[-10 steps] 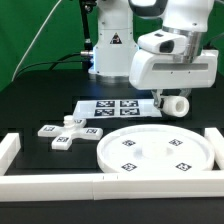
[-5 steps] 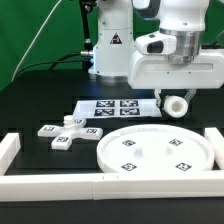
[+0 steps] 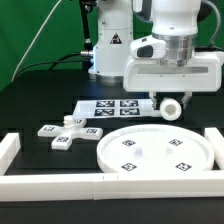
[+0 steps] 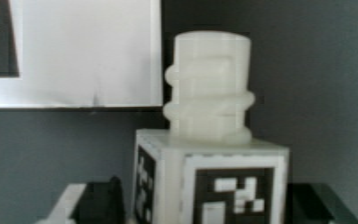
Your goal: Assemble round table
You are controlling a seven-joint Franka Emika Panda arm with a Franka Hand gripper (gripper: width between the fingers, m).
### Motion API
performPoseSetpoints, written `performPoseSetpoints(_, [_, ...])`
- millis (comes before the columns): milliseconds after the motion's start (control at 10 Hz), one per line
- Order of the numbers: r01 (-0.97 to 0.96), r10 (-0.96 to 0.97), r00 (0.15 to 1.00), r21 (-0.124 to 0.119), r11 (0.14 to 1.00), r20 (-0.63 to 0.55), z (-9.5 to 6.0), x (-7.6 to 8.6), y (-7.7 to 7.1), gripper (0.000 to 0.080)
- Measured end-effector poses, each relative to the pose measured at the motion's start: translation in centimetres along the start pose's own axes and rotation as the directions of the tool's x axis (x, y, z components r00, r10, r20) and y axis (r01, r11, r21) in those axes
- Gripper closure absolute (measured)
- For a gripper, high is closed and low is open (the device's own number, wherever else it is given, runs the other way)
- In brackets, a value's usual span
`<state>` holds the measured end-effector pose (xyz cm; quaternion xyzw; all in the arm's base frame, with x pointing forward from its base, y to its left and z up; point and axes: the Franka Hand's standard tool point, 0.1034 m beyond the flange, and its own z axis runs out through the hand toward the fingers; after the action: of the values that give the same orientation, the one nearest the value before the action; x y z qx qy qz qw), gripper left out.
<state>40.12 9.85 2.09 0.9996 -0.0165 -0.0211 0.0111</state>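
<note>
Wide exterior, close wrist, leg (image 3: 172,106) shared

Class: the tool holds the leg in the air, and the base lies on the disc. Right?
Not quite. The base lies on the table beside the disc, on the exterior view's left, not on it. The tool does hold the leg in the air.

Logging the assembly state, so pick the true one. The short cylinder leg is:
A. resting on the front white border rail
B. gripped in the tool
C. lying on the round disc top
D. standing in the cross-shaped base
B: the leg sits clamped in the tool, apart from the disc top and from the cross-shaped base, which lies on the table.
</note>
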Motion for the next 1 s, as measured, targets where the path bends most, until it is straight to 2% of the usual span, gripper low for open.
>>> performPoseSetpoints(200, [0.000,0.000,1.000,0.000,1.000,0.003,0.09,-0.05,0.01,0.0399])
performPoseSetpoints(400, [-0.027,0.027,1.000,0.005,1.000,0.011,0.84,-0.27,-0.03,0.0399])
performPoseSetpoints(700, [-0.056,0.056,0.998,0.021,0.998,-0.026,0.97,-0.20,0.10,0.0399])
performPoseSetpoints(1000, [-0.051,0.051,0.998,0.021,0.998,-0.026,0.95,-0.17,0.09,0.0399])
